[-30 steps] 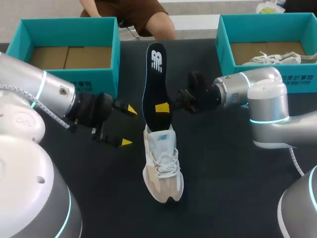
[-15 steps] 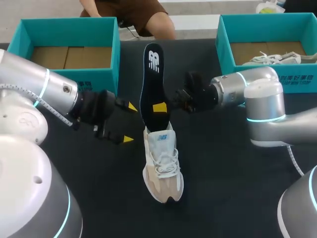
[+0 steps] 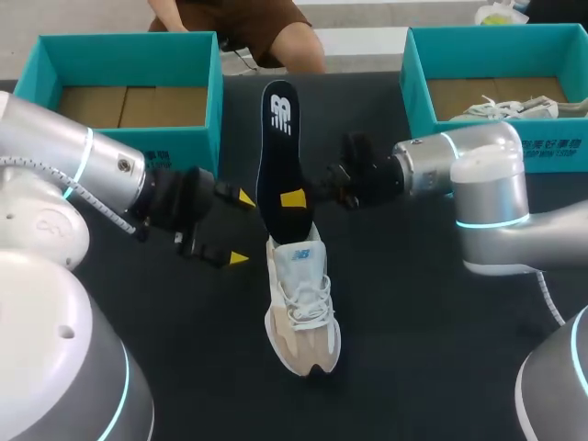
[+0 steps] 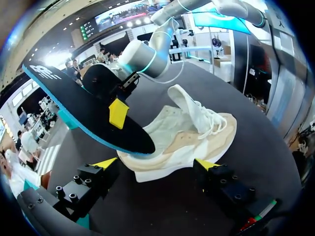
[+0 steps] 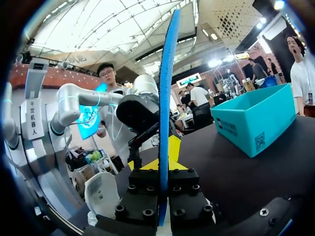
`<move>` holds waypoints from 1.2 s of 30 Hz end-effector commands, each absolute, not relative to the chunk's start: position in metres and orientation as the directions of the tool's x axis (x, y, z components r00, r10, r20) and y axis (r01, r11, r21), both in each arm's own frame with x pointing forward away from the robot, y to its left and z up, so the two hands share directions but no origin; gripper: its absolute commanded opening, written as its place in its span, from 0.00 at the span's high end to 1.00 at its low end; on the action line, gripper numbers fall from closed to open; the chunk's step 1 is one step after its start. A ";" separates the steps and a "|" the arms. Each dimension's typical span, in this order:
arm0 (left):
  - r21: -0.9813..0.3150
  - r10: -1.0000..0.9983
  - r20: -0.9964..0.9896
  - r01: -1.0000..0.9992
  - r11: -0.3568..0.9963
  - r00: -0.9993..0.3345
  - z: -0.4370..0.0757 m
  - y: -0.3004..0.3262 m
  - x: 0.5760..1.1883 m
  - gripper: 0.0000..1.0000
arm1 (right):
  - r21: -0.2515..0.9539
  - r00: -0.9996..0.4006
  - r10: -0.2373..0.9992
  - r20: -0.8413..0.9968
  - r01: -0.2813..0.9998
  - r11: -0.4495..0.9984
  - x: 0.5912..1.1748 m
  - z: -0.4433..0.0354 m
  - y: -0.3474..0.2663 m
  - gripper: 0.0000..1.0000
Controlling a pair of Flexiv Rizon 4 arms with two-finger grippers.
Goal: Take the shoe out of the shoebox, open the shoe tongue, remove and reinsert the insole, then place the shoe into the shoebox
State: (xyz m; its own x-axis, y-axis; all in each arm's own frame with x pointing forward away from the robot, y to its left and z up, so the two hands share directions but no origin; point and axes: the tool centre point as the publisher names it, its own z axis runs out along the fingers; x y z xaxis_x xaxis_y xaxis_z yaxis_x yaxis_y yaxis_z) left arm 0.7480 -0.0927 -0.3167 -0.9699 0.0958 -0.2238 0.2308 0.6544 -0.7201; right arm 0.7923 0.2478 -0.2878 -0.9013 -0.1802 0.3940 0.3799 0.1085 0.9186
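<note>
A white and beige shoe [image 3: 301, 303] lies mid-table with its toe toward the front edge. Its black insole [image 3: 278, 156], edged in blue, stands upright with its lower end at the shoe's opening. My right gripper [image 3: 296, 199] is shut on the insole's lower part. In the right wrist view the insole [image 5: 167, 98] shows edge-on between that gripper's [image 5: 164, 172] fingers. My left gripper [image 3: 241, 230] hangs open just left of the shoe and holds nothing. In the left wrist view the shoe [image 4: 187, 132] lies ahead of the open left gripper [image 4: 157, 164], with the insole [image 4: 83, 113] slanting above it.
A teal shoebox [image 3: 207, 87] stands at the back left with only cardboard inside. A second teal box [image 3: 413, 87] at the back right holds another pale shoe [image 3: 501, 108]. A person sits beyond the table's far edge.
The insole's top has leaned a little to the left with the right gripper shut on it. My left gripper has edged slightly toward the shoe, still open.
</note>
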 end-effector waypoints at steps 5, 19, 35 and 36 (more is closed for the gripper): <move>-0.718 0.096 -0.225 0.231 0.657 -0.970 -0.317 -0.093 0.747 0.00 | 0.904 -0.893 -0.147 0.425 0.411 0.116 0.784 -0.287 0.245 1.00; -0.718 0.096 -0.225 0.231 0.657 -0.970 -0.317 -0.093 0.747 0.00 | 0.877 -0.877 -0.065 0.476 0.469 0.104 0.773 -0.316 0.241 1.00; -0.718 0.096 -0.225 0.231 0.657 -0.970 -0.317 -0.093 0.747 0.00 | 0.797 -0.798 -0.042 0.602 0.596 0.099 0.736 -0.355 0.247 1.00; -0.718 0.096 -0.225 0.231 0.657 -0.970 -0.317 -0.093 0.747 0.00 | 0.793 -0.794 -0.037 0.607 0.601 0.100 0.734 -0.356 0.247 1.00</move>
State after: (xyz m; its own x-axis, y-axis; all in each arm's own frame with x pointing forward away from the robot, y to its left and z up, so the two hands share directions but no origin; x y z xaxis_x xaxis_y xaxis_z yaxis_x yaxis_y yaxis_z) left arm 0.7477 -0.0919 -0.3166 -0.9698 0.0952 -0.2246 0.2311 0.6533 -0.7209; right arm 0.7402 0.2444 -0.3488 -0.7971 -0.0417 0.6024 0.5969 0.0965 0.7965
